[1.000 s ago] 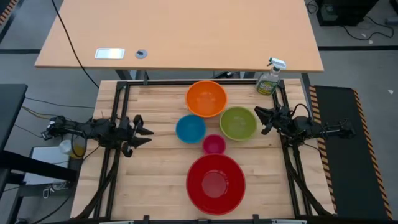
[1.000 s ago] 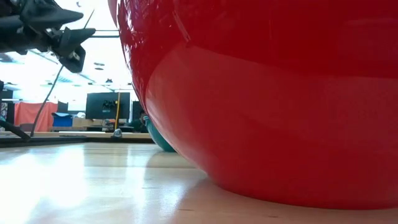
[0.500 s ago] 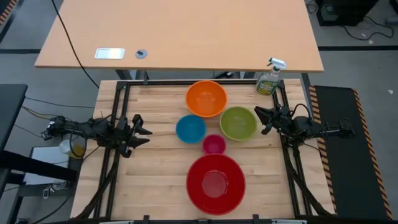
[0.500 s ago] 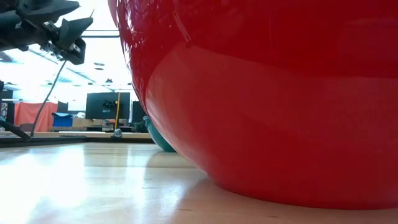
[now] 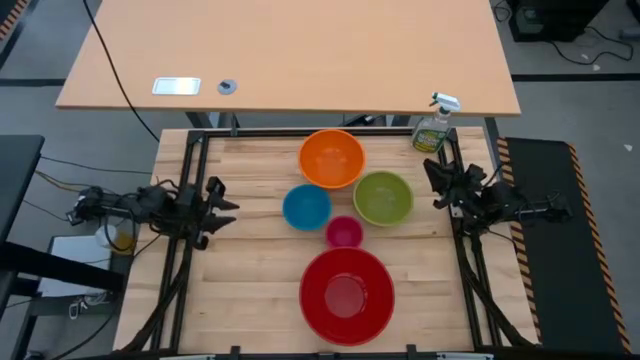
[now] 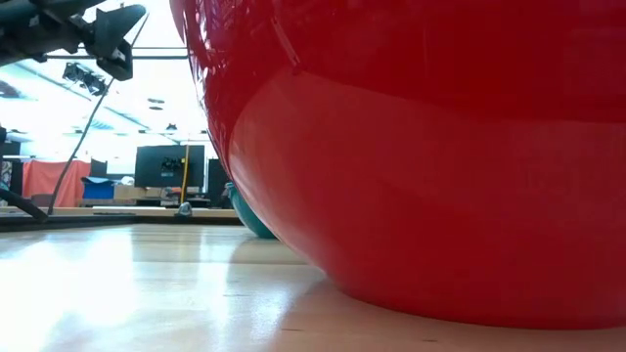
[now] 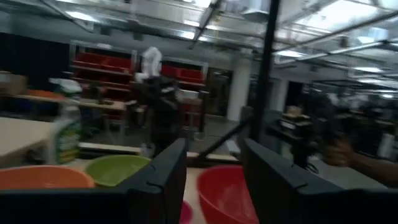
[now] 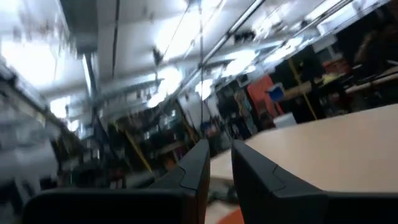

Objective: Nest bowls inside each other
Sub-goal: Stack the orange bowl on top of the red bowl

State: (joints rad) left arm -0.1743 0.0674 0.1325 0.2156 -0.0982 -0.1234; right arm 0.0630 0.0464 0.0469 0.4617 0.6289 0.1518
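Five bowls rest on their bases on the wooden table (image 5: 250, 290): orange (image 5: 331, 158) at the far side, olive-green (image 5: 383, 197), blue (image 5: 306, 207), small magenta (image 5: 344, 232), and large red (image 5: 346, 295) nearest the front edge. The red bowl (image 6: 411, 147) fills the low view. My left gripper (image 5: 222, 205) hovers open over the table's left edge, well left of the blue bowl, tipped upward. My right gripper (image 5: 432, 178) hovers over the right edge beside the olive-green bowl, also tipped upward, its fingers (image 8: 193, 171) a narrow gap apart. Neither holds anything.
A green spray bottle (image 5: 434, 128) stands at the table's far right corner, close behind my right arm. A larger tan tabletop (image 5: 290, 50) lies beyond the far edge. Bare wood shows left and right of the red bowl.
Both grippers have risen and tipped their fingers upward. My left gripper has climbed higher in the low view and rolled a little. My right gripper has drawn slightly toward the table's right edge. The bowls have stayed where they were.
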